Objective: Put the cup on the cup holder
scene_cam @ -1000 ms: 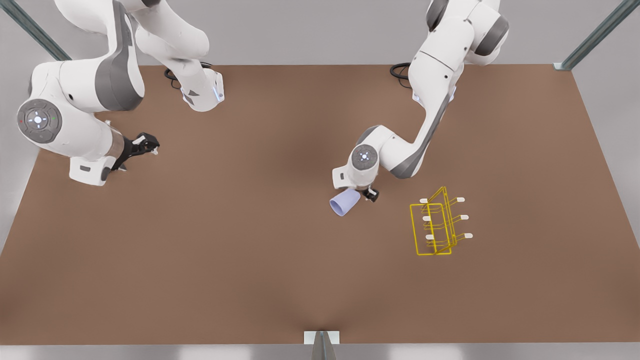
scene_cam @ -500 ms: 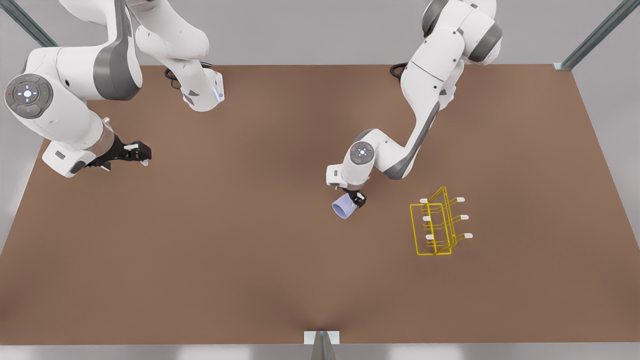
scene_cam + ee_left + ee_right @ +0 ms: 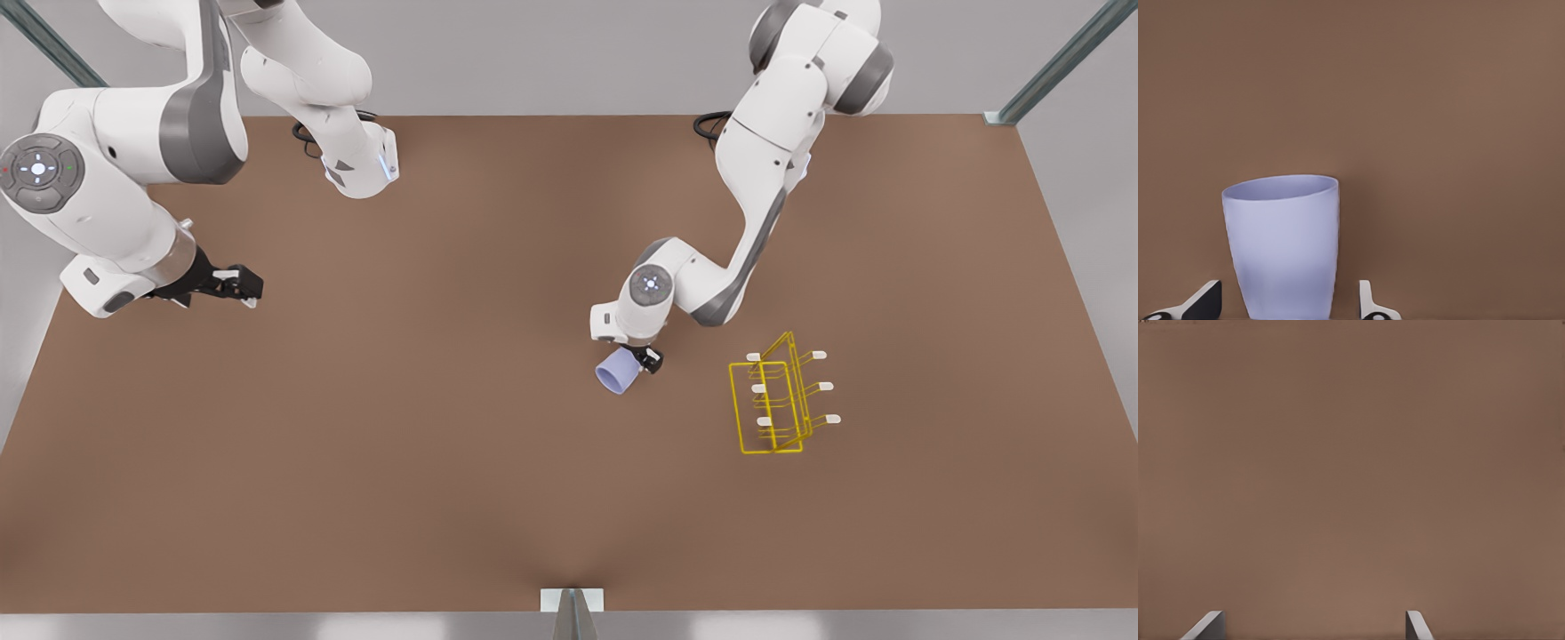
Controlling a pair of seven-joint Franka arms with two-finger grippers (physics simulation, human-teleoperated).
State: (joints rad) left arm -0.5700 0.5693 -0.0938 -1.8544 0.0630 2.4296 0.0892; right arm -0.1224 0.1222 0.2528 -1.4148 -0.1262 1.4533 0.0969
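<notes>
The lavender-blue cup (image 3: 615, 373) lies on its side on the brown table, its mouth toward the front edge. In the left wrist view the cup (image 3: 1281, 247) has its base end between my left gripper's (image 3: 1288, 303) fingers, with a small gap on each side. That left gripper (image 3: 636, 361) is open and low over the cup near the table's middle. The yellow wire cup holder (image 3: 782, 398) stands upright to the front view's right of the cup, white-tipped prongs pointing right. My right gripper (image 3: 238, 289) waits open at the front view's left, over bare table (image 3: 1351, 480).
The brown table (image 3: 444, 444) stretches wide around the cup and the holder. Both arm bases (image 3: 360, 169) sit at the far edge. A small metal post (image 3: 572, 613) stands at the middle of the front edge.
My left gripper shifted over the cup's base end, and the cup now looks shorter under the hand. The right arm swung back toward the front view's left.
</notes>
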